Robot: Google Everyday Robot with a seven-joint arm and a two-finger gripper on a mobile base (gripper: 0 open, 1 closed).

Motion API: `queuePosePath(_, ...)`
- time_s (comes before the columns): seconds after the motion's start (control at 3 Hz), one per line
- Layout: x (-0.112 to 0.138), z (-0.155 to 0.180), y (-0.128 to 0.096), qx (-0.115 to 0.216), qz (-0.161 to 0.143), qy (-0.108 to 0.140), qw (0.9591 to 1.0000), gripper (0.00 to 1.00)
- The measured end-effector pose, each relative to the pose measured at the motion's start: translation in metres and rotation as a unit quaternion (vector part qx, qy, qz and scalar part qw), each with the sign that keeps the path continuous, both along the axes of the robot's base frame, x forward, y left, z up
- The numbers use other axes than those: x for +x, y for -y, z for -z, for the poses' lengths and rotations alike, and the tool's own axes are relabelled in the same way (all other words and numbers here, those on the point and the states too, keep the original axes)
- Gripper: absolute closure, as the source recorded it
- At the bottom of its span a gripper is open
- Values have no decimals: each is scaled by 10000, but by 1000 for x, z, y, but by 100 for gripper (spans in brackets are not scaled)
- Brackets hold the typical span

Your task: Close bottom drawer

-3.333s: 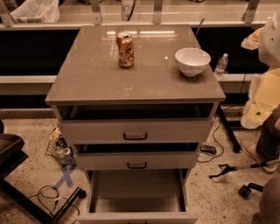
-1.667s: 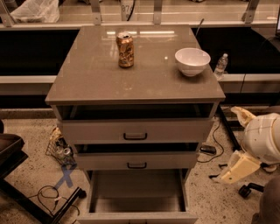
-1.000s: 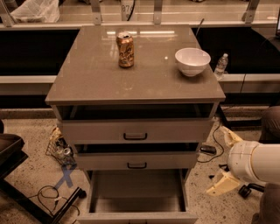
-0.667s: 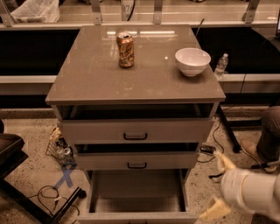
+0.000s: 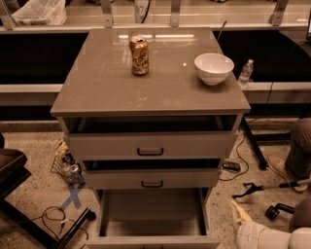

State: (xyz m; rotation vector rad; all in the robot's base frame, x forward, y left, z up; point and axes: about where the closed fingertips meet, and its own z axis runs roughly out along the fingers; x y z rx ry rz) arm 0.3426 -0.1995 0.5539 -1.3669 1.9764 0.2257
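Camera view: tool has dropped lower beside open bottom drawer.

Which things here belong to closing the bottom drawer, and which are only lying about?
For the job: bottom drawer, pulled out; gripper, low to its right.
Just lying about: soda can, white bowl, both on the cabinet top; water bottle beyond the bowl.

Speckled floor strewn with cables; dark recesses behind, pale lit ledge above; gripper low right, over floor.
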Motion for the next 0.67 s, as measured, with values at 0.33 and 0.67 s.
queuePosePath(0.33,-2,50,-3,261,-138,56,9996,0)
queuePosePath(0.67,-8,111,-11,517,-234,137,9983,0)
